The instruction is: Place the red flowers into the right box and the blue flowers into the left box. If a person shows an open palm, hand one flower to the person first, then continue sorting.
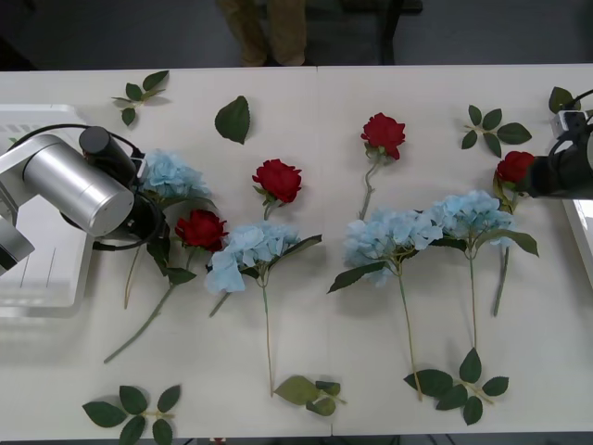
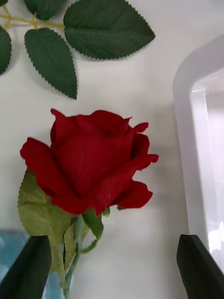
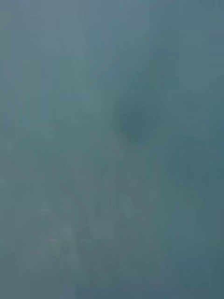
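White table (image 1: pixel 306 139), four red flowers (image 1: pixel 278 179), four blue flowers (image 1: pixel 250 248)

Lab: white table (image 1: pixel 306 120) strewn with artificial flowers (image 1: pixel 278 179).

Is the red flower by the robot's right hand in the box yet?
No. The rose lies on the table beside the right box's rim, below and ahead of the open right gripper fingers.

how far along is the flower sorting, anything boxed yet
Nothing looks sorted yet: four red flowers and four blue flowers lie on the table. In hand: the right gripper, jaws open, hovers at the rightmost red rose beside the right box; the left gripper is down at the leftmost blue flower beside the left box. Left: every flower.
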